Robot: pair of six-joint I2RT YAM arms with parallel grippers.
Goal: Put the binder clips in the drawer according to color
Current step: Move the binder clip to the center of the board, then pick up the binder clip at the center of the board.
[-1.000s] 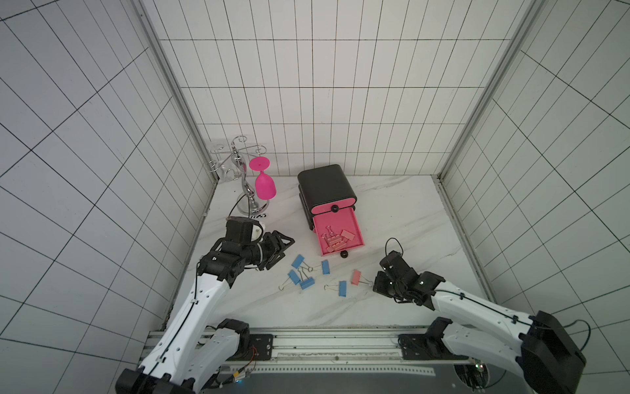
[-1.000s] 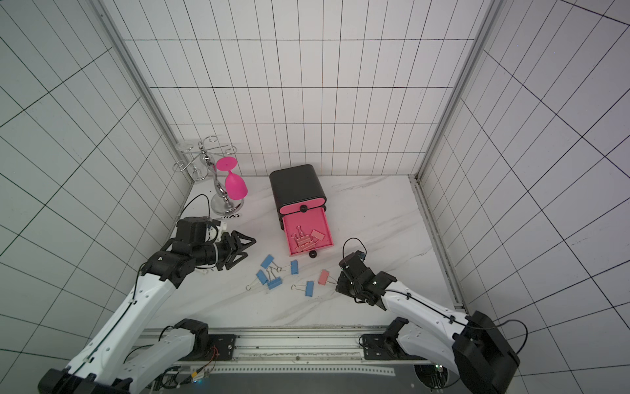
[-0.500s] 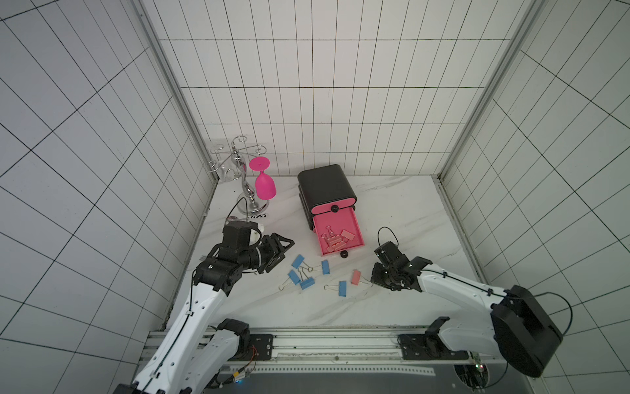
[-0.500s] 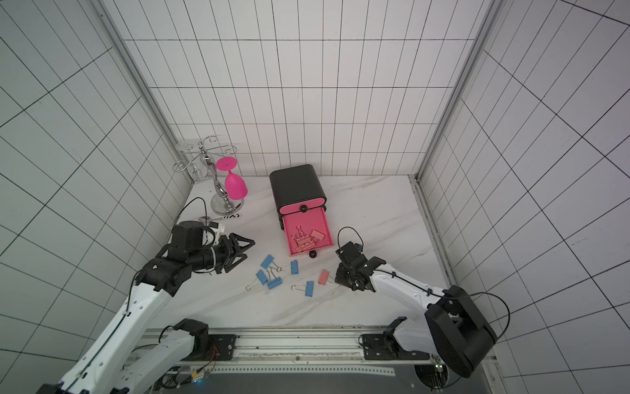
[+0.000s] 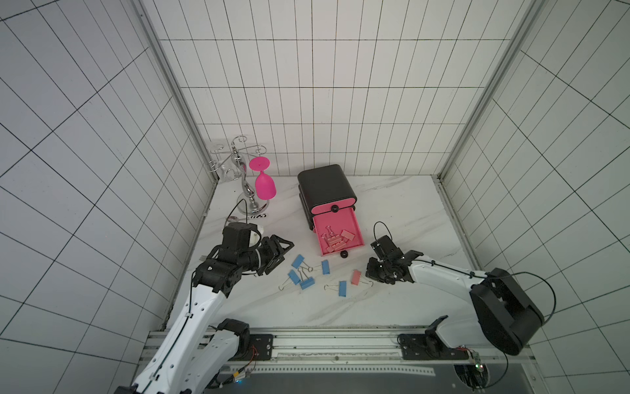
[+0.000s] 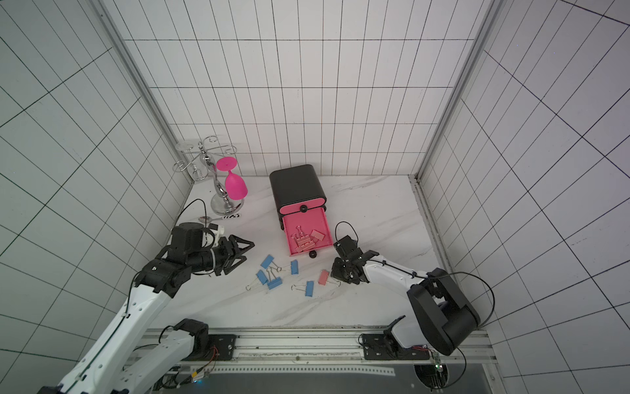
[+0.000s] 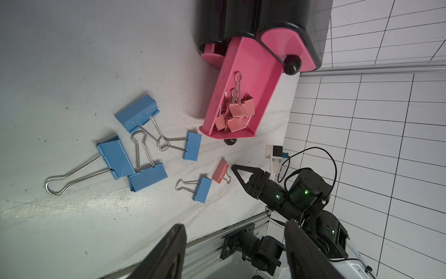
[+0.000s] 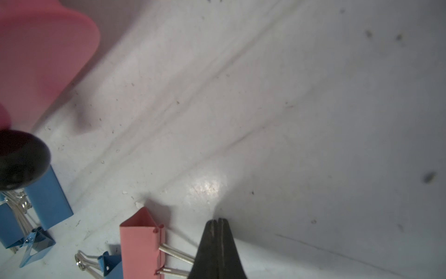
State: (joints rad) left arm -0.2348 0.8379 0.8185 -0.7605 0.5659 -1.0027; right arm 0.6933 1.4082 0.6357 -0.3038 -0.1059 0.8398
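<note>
Our right wrist view shows the right gripper (image 8: 218, 221) closed tight at the salmon clip (image 8: 141, 244) wires, in front of the open drawer (image 5: 335, 218); whether it pinches them, we cannot tell. Our left wrist view shows the left gripper (image 7: 234, 225) parted and empty, with the blue clips (image 7: 115, 157) between it and the drawer.

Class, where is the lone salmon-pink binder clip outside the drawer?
In a top view, the salmon-pink clip lies between a blue clip and the right gripper.

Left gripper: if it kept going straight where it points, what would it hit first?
Probably the front corner of the open drawer; the left gripper seems to aim above the blue clips, though height is unclear.
</note>
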